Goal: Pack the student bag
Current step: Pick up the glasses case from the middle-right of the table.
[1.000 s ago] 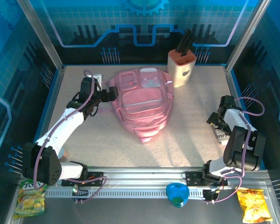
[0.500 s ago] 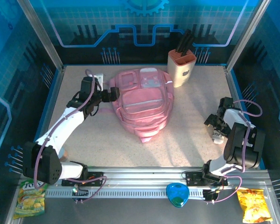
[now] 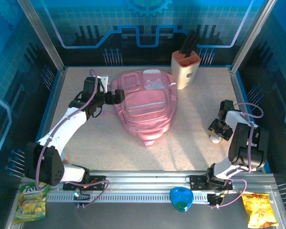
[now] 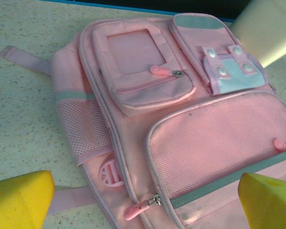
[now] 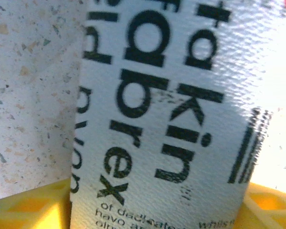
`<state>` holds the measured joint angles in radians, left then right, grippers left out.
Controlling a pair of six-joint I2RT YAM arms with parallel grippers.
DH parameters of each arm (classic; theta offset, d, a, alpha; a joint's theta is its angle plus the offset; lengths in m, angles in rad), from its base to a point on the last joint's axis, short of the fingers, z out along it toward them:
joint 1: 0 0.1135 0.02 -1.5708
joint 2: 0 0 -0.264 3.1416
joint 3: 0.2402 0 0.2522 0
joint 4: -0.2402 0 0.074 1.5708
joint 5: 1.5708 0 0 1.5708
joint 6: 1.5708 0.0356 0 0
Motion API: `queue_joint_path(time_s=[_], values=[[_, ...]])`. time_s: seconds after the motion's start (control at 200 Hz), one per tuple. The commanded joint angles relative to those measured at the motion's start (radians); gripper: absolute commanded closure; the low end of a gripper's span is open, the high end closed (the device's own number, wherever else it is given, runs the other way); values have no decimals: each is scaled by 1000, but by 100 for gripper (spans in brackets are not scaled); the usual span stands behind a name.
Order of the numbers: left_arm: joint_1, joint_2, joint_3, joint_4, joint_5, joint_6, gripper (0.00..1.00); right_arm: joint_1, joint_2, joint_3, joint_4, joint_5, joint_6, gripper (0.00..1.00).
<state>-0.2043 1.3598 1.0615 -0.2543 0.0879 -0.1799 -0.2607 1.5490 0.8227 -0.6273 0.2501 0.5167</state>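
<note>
The student bag (image 3: 145, 107) is a pink backpack lying flat at the table's middle, front pockets up; in the left wrist view it (image 4: 181, 119) shows zip pulls and a mesh side pocket. My left gripper (image 3: 115, 97) hovers at the bag's left edge, open, its yellow fingertips (image 4: 19, 200) wide apart with nothing between them (image 4: 145, 191). At the right side of the table my right gripper (image 3: 218, 131) points down on a white packet with black lettering (image 5: 157, 119), which lies on the table. Its yellow fingers (image 5: 28, 205) press against both sides of the packet.
A beige knife block (image 3: 186, 69) stands behind the bag's right corner. On the front rail lie a green-yellow snack bag (image 3: 31, 200), a blue object (image 3: 181, 199) and an orange snack bag (image 3: 260, 210).
My right gripper has shifted a little left over the white packet and its jaws have narrowed onto it. The left gripper has crept slightly right toward the bag.
</note>
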Motion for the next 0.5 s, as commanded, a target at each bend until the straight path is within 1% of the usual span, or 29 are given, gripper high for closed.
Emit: queue_joint_path(time_s=[0.0, 0.07, 0.145, 0.35, 0.495], values=[[-16, 27, 46, -36, 88, 52, 3, 7, -3, -2, -2, -17, 4, 39], [-49, 47, 65, -54, 109, 98, 5, 8, -27, -10, 3, -24, 6, 44], [-107, 76, 92, -86, 103, 170, 6, 13, -66, -15, 3, -37, 10, 46], [-279, 190, 179, -196, 4, 420, 10, 73, -184, -6, -8, -106, 20, 47], [-338, 268, 216, -236, -26, 548, 15, 147, -238, 13, -20, -138, 31, 46]])
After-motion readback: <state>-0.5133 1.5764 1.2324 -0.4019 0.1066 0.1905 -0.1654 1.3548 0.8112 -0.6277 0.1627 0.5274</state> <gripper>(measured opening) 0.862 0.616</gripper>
